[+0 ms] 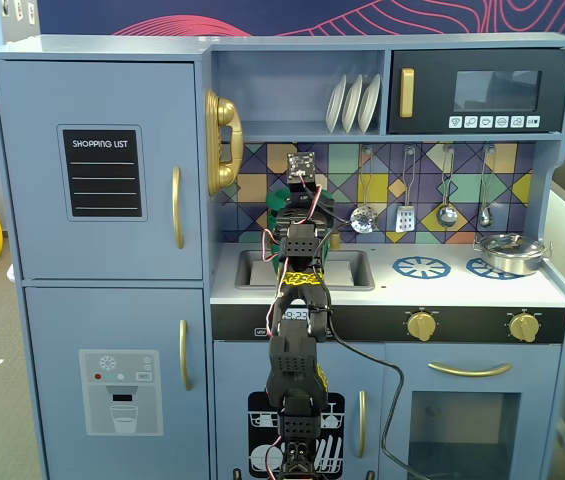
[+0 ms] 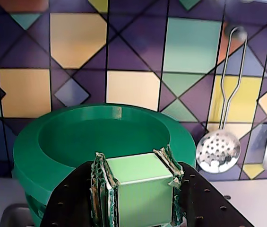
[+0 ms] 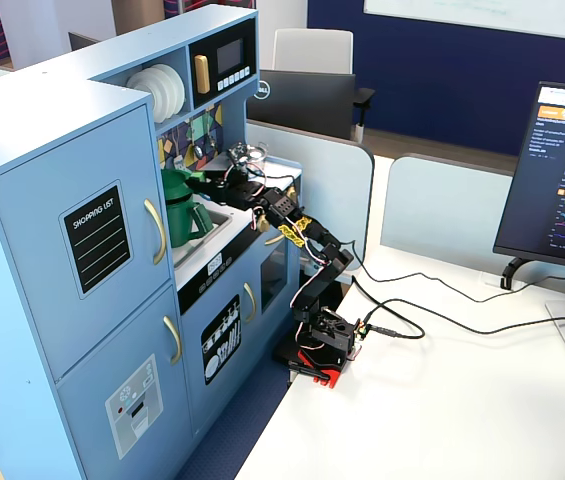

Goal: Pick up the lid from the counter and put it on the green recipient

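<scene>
A blue toy kitchen (image 1: 102, 90) stands against a desk, with a wall of colored tiles (image 2: 76, 38) behind its counter. The gripper (image 2: 135, 189) holds the lid (image 2: 140, 194) by its light green tab, with one finger pressed on each side. In the wrist view the lid sits right over the green pot (image 2: 100, 137), covering its round mouth. I cannot tell if the lid touches the pot's rim. The fixed view from the side shows the pot (image 3: 177, 205) standing by the sink, with the arm (image 3: 302, 250) reaching over to it from the desk. In the fixed view from the front the arm (image 1: 297, 330) hides nearly all of the pot. A holey spoon (image 2: 218, 149) hangs on the tiles nearby, and a silver pot (image 1: 510, 252) sits on the stove, well apart.
</scene>
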